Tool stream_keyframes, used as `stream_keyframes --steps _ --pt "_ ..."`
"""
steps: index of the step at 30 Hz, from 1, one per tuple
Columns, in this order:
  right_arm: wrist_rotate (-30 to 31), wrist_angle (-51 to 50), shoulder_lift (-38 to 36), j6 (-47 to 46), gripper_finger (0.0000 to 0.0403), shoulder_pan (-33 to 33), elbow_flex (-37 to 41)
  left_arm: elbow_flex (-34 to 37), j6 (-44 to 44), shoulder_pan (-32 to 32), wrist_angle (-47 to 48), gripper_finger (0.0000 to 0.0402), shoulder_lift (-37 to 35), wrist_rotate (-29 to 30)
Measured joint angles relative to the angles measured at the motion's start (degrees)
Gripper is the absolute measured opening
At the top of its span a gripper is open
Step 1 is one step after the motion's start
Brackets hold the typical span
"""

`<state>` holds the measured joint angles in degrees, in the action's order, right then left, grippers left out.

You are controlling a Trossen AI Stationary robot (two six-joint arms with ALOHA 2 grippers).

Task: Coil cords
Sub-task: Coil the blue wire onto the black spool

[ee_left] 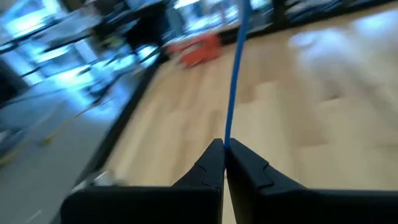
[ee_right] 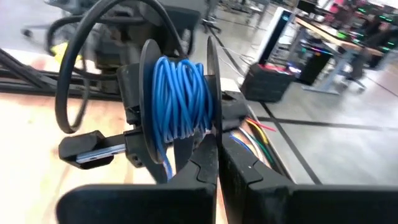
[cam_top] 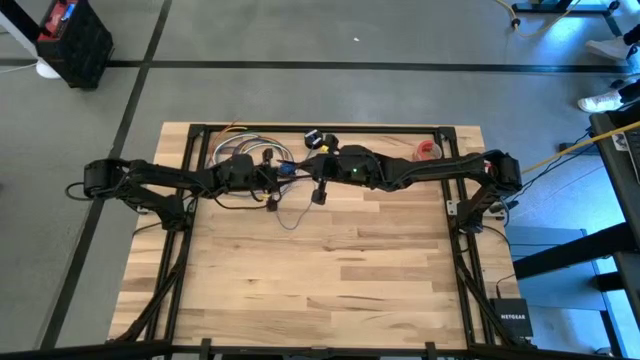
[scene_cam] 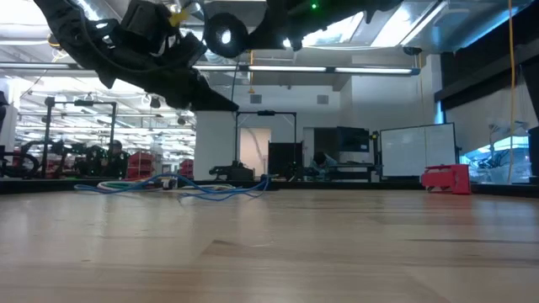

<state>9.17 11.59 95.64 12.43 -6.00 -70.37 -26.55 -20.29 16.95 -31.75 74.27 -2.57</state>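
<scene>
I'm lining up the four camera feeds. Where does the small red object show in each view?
High view: red object near the table's far edge, right of centre.
Low view: red object at right, on the table's far edge.
Left wrist view: red object, blurred, far across the table, beside the blue cord.
Right wrist view: not in it.
Shared landmark: the wooden table.

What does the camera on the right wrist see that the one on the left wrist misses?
Only the right wrist view shows the black spool wound with blue cord, the right gripper shut at its rim. Only the left wrist view shows one taut blue cord strand pinched in the shut left gripper, and a red object across the table. Both show blue cord, a shut gripper and the wooden table.
</scene>
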Motion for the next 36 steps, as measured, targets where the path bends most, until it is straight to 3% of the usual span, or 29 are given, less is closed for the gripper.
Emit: stream_keyframes --steps 3,13,22,28,36 --pt "2.2 -0.5 0.1 0.8 0.0005 0.0 0.0 0.1 -0.8 0.0 2.5 0.0001 -2.3 6.3" --pt "2.9 -3.1 -0.3 1.8 0.0005 0.0 0.0 0.0 -1.3 0.0 14.1 0.0002 -18.0 14.1" --pt "5.7 -3.9 -0.1 4.3 0.0005 0.0 -0.2 0.0 1.4 -0.1 15.9 0.0001 -28.3 13.3" --pt "10.5 -4.5 0.4 6.9 0.0005 -0.3 -0.2 0.0 8.5 -0.1 15.4 0.0001 -27.9 2.2" --pt "12.2 -4.3 0.4 7.6 0.0005 -1.3 -0.2 0.0 12.6 -0.1 8.5 0.0001 -27.6 1.4"
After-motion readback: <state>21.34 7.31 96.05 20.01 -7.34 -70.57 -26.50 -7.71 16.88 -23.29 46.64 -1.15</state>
